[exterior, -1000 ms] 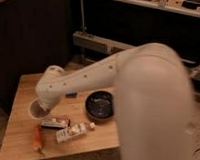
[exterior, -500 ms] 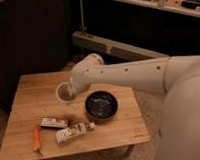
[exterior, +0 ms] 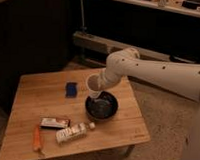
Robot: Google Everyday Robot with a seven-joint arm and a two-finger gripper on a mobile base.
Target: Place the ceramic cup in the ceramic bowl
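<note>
The ceramic cup (exterior: 93, 86) is pale whitish-pink and hangs tilted just above the far left rim of the black ceramic bowl (exterior: 102, 106), which sits on the wooden table (exterior: 32, 99). The gripper (exterior: 100, 83) at the end of the white arm is shut on the cup, holding it from the right side above the bowl.
A blue block (exterior: 71, 89) lies on the table left of the bowl. A clear labelled bottle (exterior: 73, 133), a flat red-and-white packet (exterior: 54, 122) and an orange carrot-like item (exterior: 37, 140) lie near the front left. The table's right edge is close to the bowl.
The arm has swung right, carrying the cup from the table's left part to just above the bowl's rim. The blue block, hidden before, now shows.
</note>
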